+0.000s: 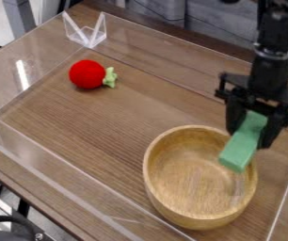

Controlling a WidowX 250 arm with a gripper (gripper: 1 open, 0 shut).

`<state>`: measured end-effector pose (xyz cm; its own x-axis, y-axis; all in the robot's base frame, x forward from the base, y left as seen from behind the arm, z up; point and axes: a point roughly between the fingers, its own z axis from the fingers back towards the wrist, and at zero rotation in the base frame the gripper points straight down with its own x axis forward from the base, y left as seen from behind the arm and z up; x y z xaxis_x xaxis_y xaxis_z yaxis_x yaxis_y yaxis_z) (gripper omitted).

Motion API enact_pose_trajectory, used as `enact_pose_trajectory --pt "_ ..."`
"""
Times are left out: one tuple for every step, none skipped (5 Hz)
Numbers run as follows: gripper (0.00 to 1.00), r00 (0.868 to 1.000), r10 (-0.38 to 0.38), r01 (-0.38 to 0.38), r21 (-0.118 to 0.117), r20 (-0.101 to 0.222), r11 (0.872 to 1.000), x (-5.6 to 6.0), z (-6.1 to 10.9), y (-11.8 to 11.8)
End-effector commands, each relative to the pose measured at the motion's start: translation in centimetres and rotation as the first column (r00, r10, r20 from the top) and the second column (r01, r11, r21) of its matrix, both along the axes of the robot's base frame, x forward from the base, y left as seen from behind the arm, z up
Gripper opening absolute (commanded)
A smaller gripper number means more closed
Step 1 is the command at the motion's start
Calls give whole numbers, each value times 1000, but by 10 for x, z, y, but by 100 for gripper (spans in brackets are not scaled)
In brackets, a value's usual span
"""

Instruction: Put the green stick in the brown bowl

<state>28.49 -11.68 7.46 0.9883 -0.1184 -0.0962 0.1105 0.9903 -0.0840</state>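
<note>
The green stick (242, 149), a flat light-green block, hangs tilted in my black gripper (259, 117), whose fingers are shut on its upper end. Its lower end hovers over the right part of the brown bowl (184, 179), a wide shallow wooden bowl at the front right of the table. The stick looks clear of the bowl's floor; whether it touches the rim I cannot tell.
A red round fruit with a green stem (88, 73) lies at the left. A clear plastic wall (84, 31) borders the wooden table (96, 122), with a folded clear corner piece at the back left. Dark clutter stands beyond the back edge.
</note>
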Motion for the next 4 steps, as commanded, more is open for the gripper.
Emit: enact_pose_trajectory --pt "0 998 5 -4 -25 59 1000 -11 8 -4" --pt "0 999 17 -15 -25 50 1000 -10 7 -7" --pt "0 999 27 -26 -25 42 999 -7 8 -10" --pt "0 998 48 -47 -25 34 999 -14 -1 -4"
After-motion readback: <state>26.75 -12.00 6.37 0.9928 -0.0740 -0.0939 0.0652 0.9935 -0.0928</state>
